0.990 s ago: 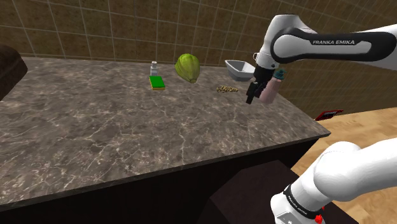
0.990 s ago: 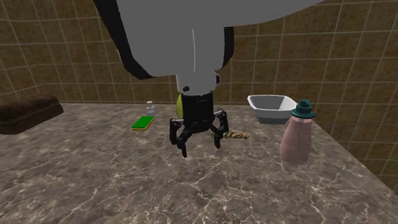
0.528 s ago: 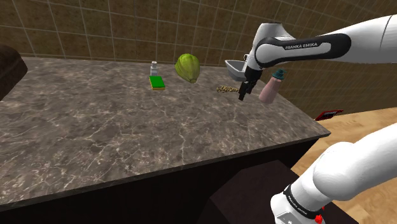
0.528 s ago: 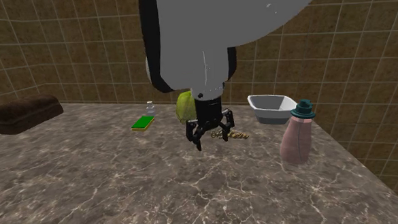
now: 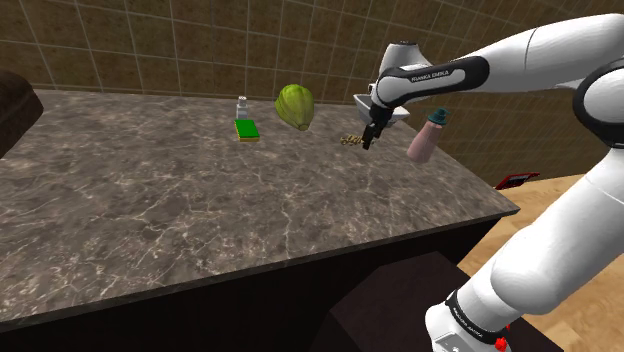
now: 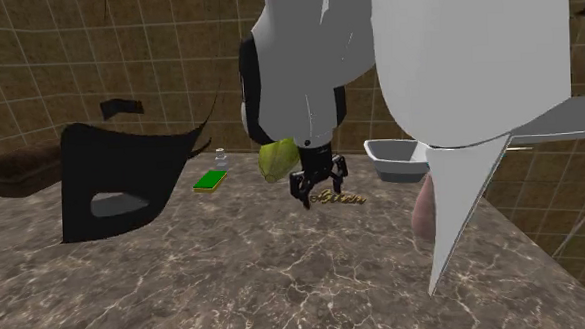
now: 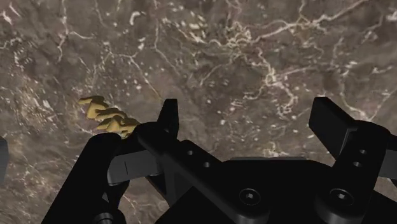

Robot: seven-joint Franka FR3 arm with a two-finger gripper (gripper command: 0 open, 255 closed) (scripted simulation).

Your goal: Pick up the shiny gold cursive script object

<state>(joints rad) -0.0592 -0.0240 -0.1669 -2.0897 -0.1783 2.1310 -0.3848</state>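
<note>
The gold cursive script object [image 5: 350, 140] lies flat on the dark marble counter [image 5: 200, 210], between a green cabbage and a pink bottle. My black gripper [image 5: 367, 140] hangs just above the counter at the script's right end in the shoulder view. In the second exterior view the gripper [image 6: 318, 188] hovers over the script's [image 6: 340, 199] left end. From the wrist, the script [image 7: 108, 116] sits outside the left finger [image 7: 168, 114], partly behind the hand. The gripper [image 7: 249, 121] is open, with bare counter between its fingers.
A green cabbage [image 5: 295, 104], a green sponge [image 5: 246, 129] and a small bottle [image 5: 241, 106] stand toward the tiled wall. A white bowl [image 6: 395, 157] and a pink bottle [image 5: 424, 138] sit close to the gripper. A dark loaf [image 6: 20, 168] lies far off.
The arm has swung toward the wall and the shoulder view's left, bringing the gripper from beside the pink bottle to the gold script. The fingers stayed open.
</note>
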